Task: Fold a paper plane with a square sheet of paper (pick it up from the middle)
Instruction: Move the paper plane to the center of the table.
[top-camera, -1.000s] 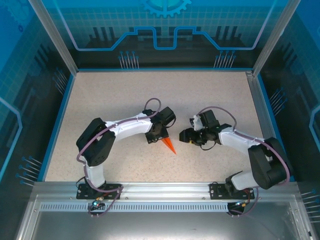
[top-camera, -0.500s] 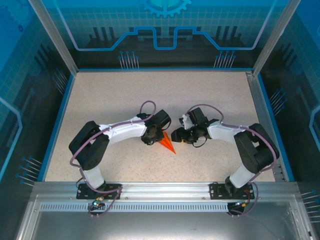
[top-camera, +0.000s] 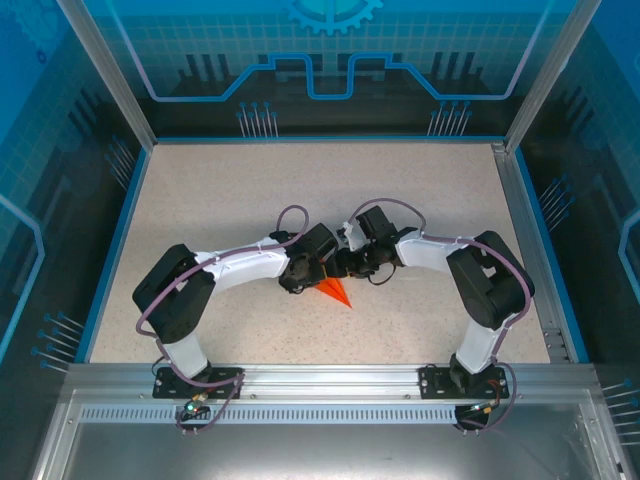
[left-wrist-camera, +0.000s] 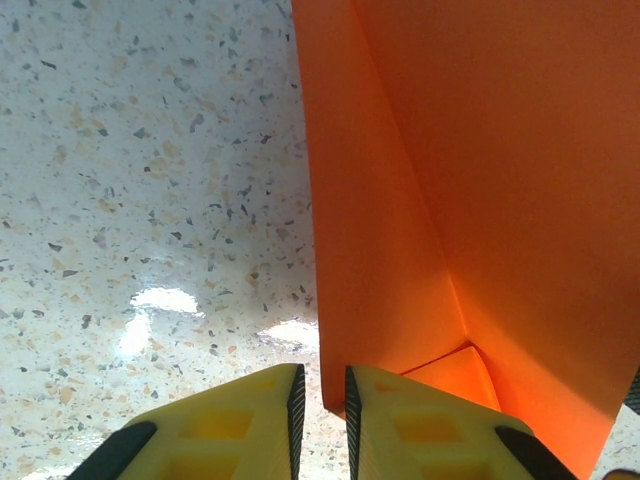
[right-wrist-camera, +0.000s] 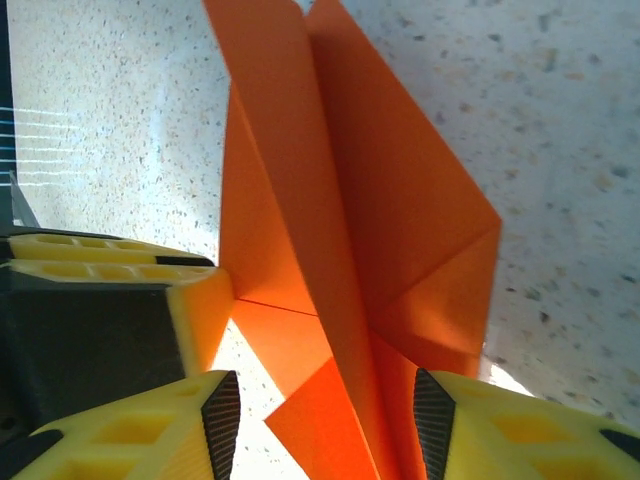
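Folding is partway done. The bright orange folded sheet of paper is now a pointed wedge with creases in it, not yet a slim plane. It sits low over the speckled pale surface, near the middle and a bit toward the robot. I cannot tell if all of it lies flat. Its sharp tip pokes out just below the spot where the two arms meet.

The left fingers are almost closed, with just a thin gap. One edge of the orange paper runs down into that gap, so I think they are pinching it. The right fingers stand wide apart, one on each side of the raised fold of the paper. They hold nothing.

I think the step in hand is getting a second grip so the next crease can be made. The right fingers need to close softly on the fold while the left fingers keep their pinch. The paper is thin, so a hard or crooked squeeze could crumple it or pull it out of line.

A second ago the right fingers were well off to the right of the paper. Half a second ago they were nearer, but still beside it. Now they are right up against the left fingers and around the paper. Less orange shows from above than before.
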